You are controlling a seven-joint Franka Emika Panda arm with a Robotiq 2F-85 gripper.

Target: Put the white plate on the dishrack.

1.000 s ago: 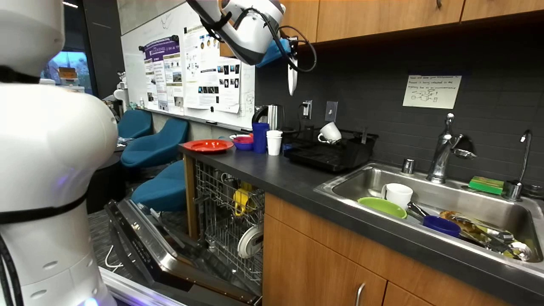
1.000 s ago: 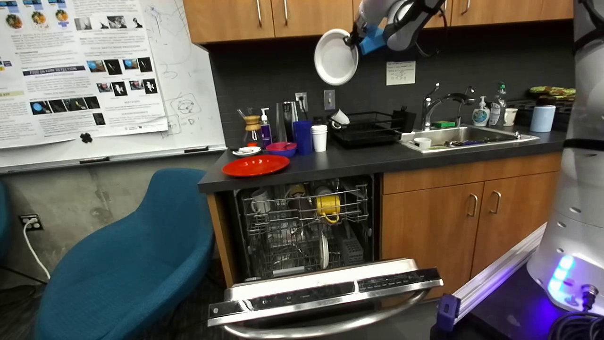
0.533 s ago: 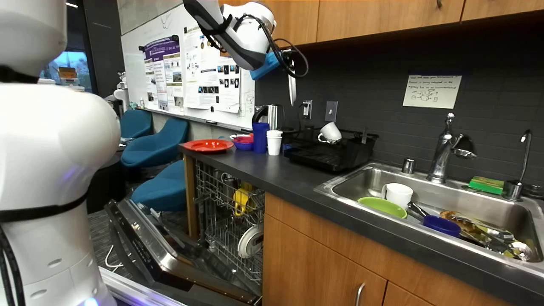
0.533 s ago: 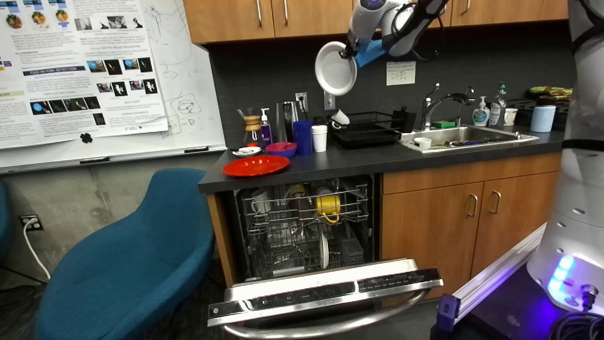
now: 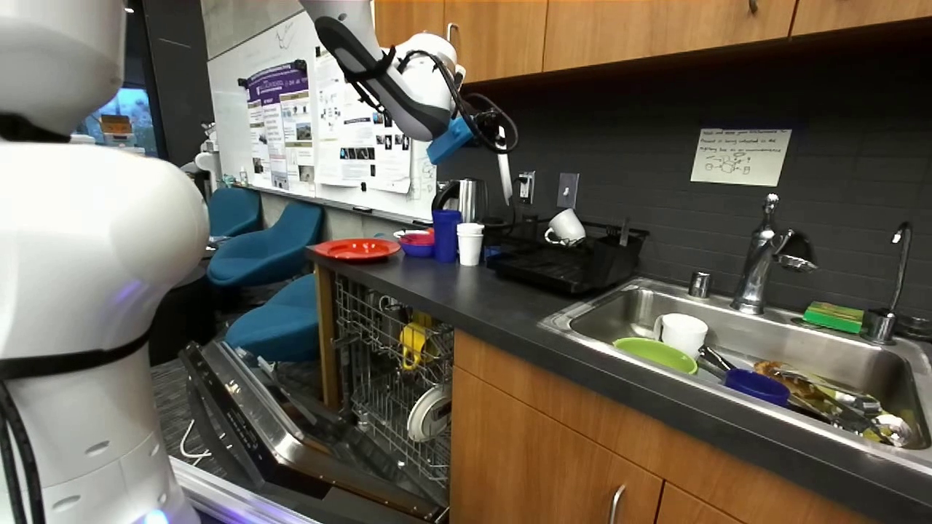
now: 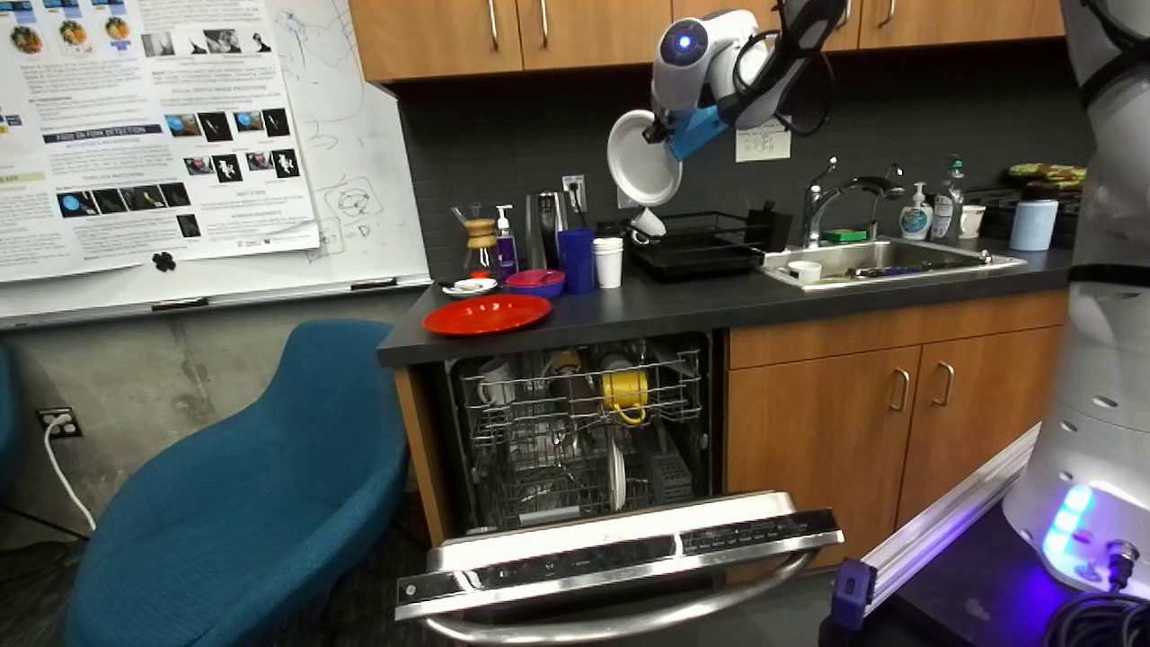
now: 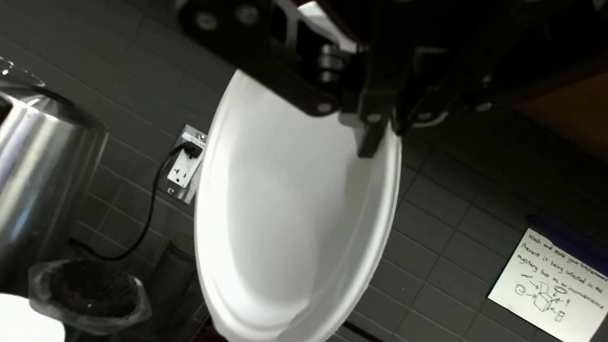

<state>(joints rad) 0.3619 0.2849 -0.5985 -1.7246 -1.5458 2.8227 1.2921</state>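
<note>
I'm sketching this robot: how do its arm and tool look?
The arm is white and rounded, with dark grey parts, black straps, a looped black cable, a blue block by the tool and blue base lights. The tool is black, with jointed links and grey screws.

my gripper (image 7: 388,126): black, silver pins
my wrist block (image 6: 696,133): bright blue
white plate (image 7: 280,204): plain white; up close I see grey shading
dishrack (image 5: 537,271): solid black
tilted mug (image 5: 568,227): white
counter plate (image 6: 487,315): solid red
tumbler (image 6: 576,262): deep blue
dishwasher mug (image 6: 624,390): yellow
chair (image 6: 252,485): teal
cabinet doors (image 6: 819,440): light brown, wood grain
backsplash (image 7: 427,228): dark grey, tile grid lines
note (image 7: 546,285): off-white, black handwriting and line sketches
</note>
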